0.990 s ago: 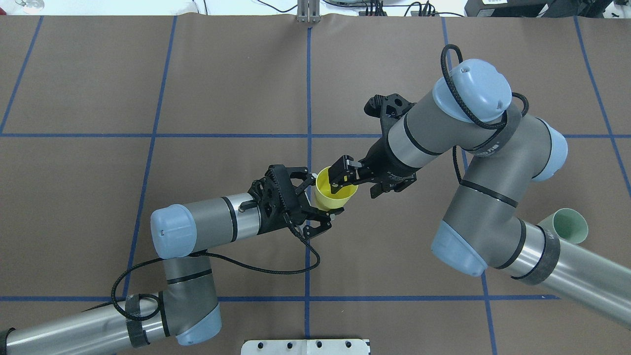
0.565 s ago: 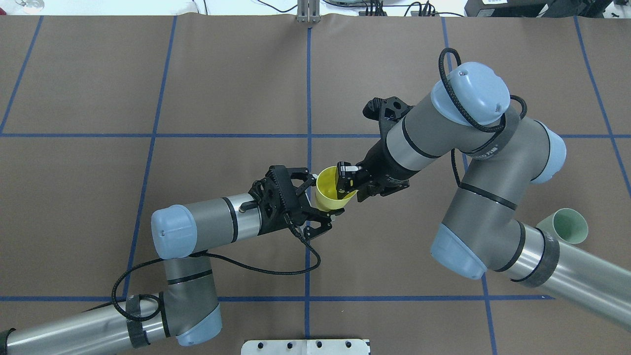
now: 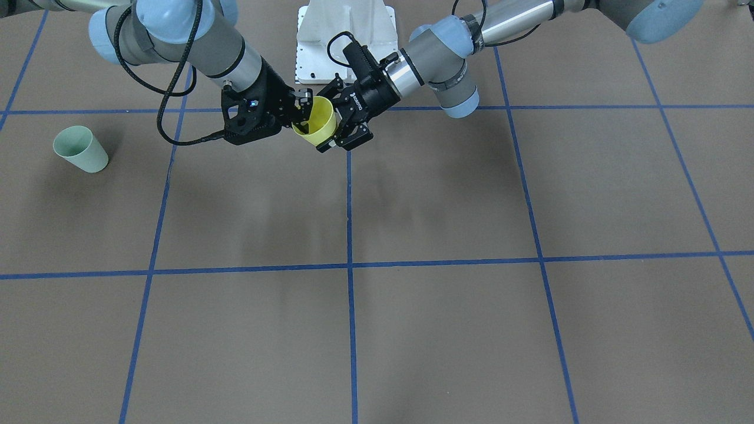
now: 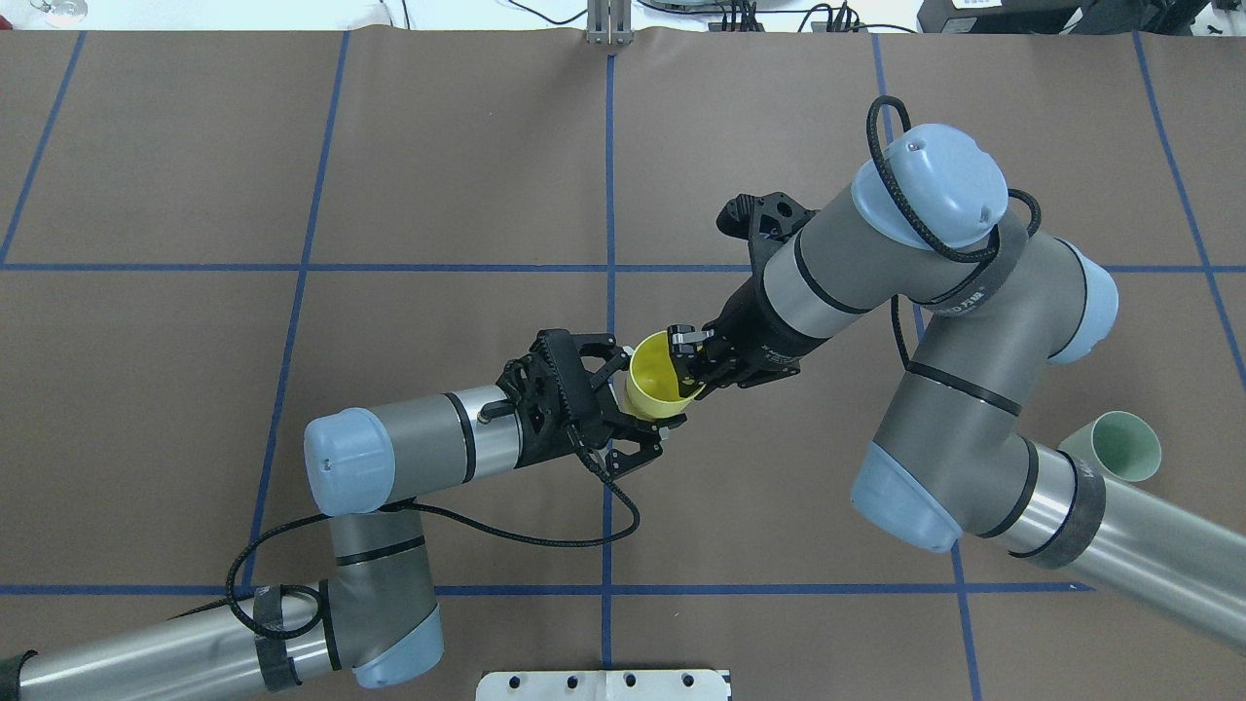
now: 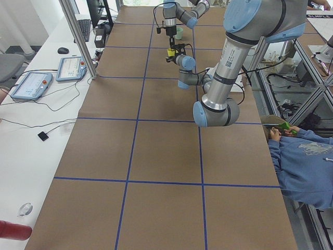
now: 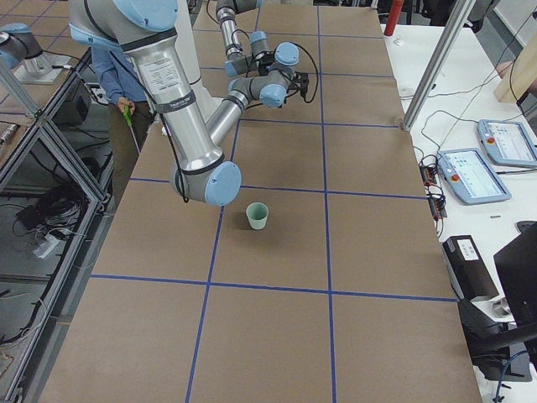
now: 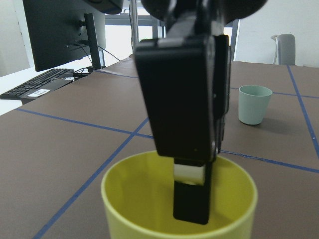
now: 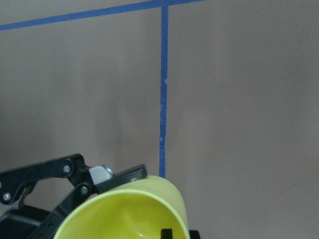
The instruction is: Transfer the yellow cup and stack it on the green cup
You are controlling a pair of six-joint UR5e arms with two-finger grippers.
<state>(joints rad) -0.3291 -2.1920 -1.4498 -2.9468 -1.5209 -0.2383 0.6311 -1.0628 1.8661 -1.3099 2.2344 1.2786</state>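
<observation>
The yellow cup is held off the table near the centre line, tilted, between both grippers. My left gripper is shut around its body from the left; it also shows in the front-facing view. My right gripper is shut on the cup's far rim, with one finger inside the cup. The cup also shows in the front-facing view and the right wrist view. The green cup stands upright on the table at the right, partly behind my right arm. It also shows in other views.
A white mount plate sits at the table's near edge by the robot base. Blue tape lines cross the brown table. Tablets lie on a side desk. An operator in blue sits beside the table.
My right gripper moved in toward the cup and closed from wide open onto its rim. My left arm shifted slightly right, still holding the cup.
</observation>
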